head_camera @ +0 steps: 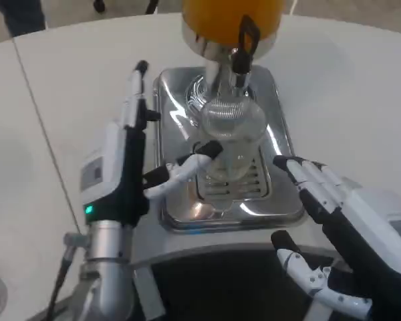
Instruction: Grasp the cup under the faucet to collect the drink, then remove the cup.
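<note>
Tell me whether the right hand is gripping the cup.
No; the right hand lies open beside the tray, apart from the cup, while the left hand is open near the cup.

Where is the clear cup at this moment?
In the head view, the clear cup stands centrally on the steel drip tray, directly under the faucet, with the left robot hand near it.
</note>
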